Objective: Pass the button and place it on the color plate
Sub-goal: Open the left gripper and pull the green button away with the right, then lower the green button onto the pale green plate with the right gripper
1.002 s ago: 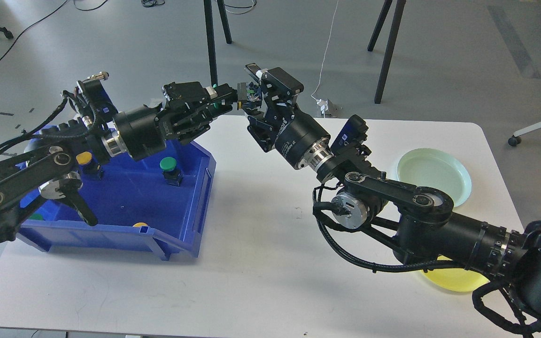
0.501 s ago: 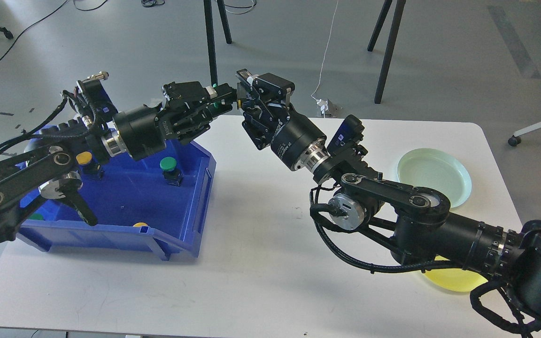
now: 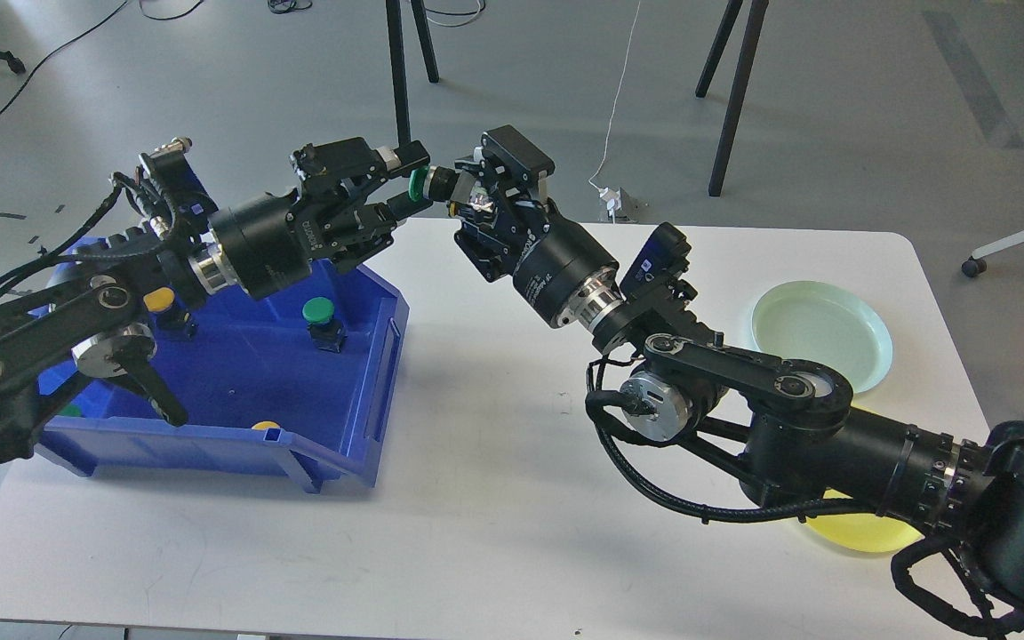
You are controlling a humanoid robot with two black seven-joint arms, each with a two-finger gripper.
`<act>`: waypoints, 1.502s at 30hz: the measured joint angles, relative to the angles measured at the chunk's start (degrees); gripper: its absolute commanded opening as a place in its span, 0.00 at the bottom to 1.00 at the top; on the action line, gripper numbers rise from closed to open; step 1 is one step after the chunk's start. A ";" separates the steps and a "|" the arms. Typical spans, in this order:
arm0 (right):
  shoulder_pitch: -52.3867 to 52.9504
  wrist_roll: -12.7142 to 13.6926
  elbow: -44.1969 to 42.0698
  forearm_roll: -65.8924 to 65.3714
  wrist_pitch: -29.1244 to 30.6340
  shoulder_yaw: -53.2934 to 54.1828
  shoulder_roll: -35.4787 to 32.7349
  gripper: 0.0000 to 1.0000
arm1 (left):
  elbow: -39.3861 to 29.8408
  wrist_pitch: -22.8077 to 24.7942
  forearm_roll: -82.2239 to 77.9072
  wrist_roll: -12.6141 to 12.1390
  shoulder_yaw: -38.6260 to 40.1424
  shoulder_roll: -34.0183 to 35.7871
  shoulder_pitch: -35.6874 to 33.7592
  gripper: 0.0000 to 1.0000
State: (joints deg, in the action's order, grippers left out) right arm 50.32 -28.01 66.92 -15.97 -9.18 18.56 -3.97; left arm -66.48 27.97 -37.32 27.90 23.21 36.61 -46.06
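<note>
The white counter (image 3: 476, 498) has rounded corners and a matte top, bare across its middle and front. A blue bin (image 3: 299, 391) sits tilted on its left part, with a green-capped button (image 3: 318, 311) and a yellow-capped button (image 3: 159, 300) standing inside it. On the right part lie a pale green plate (image 3: 823, 333) near the far edge and a yellow plate (image 3: 859, 533) near the front, the yellow one mostly hidden under the right arm.

Above the counter's far edge the two arms meet. The left pincer (image 3: 405, 182) has its fingers spread wide around the green cap of the button (image 3: 428, 183) being passed. The right pincer (image 3: 463, 191) is closed on that button's dark body from the other side, so the button hangs in the air between them, well apart from both plates.

Beyond the counter is a grey floor with black stand legs (image 3: 405, 80), a white cable (image 3: 619, 89) running to a small white plug block (image 3: 614, 203), and a chair caster (image 3: 974, 265) at the right.
</note>
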 measured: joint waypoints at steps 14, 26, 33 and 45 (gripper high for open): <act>-5.86 0.00 3.32 0.06 -3.49 7.38 -7.88 0.01 | 0.22 0.04 0.39 0.12 0.00 -0.05 0.04 0.82; -17.31 0.01 19.49 -2.97 -17.66 9.60 -43.90 0.01 | 0.31 0.03 0.47 0.11 0.01 -0.04 0.18 0.82; -24.37 0.01 17.08 -11.56 -18.82 8.19 -54.03 0.01 | 0.30 0.03 0.49 0.10 0.07 -0.05 0.18 0.82; -26.90 0.01 -12.36 -23.20 -18.81 2.30 -37.65 0.01 | 0.29 0.03 0.50 0.08 0.06 -0.40 0.27 0.82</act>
State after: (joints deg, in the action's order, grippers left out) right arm 23.41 -28.00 54.57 -39.17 -27.99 20.85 -41.62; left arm -66.19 28.00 -36.82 27.99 23.27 36.21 -45.79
